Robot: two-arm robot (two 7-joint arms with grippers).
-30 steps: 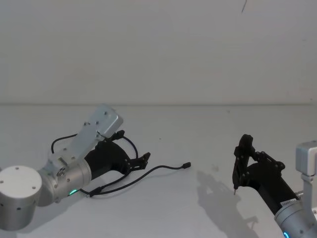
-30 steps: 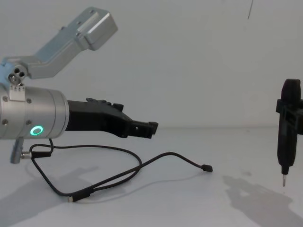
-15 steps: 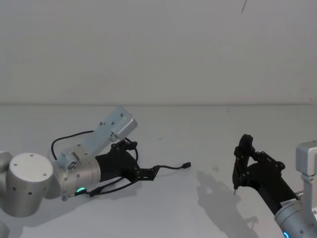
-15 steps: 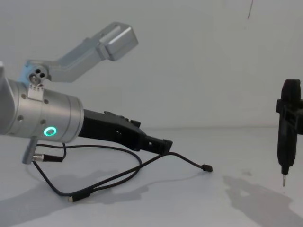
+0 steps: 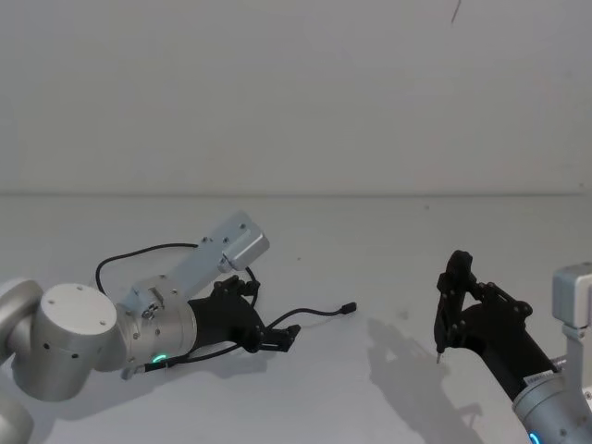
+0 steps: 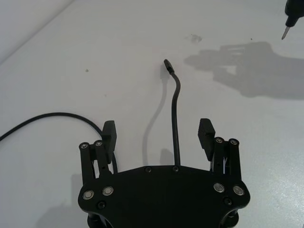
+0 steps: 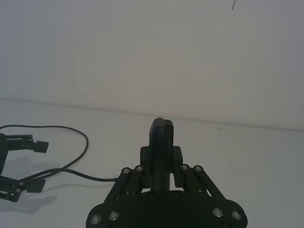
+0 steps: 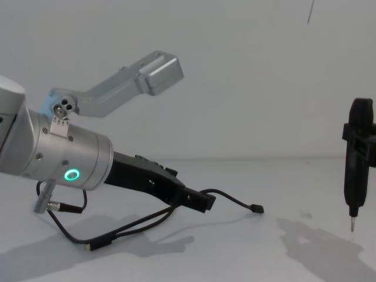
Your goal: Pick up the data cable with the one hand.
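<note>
The black, angular, 2-finger left gripper, joined to a thick silver cylinder with a glowing green ring, hung low over the white bench. Its fingers were spread wide and held nothing. The long thin black data cable lay on the bench, running between those 2 fingers without touching either, its small plug just beyond them. Well apart, the right gripper was clamped on a slim black pen-like tool, metal tip pointing down above the bench.
</note>
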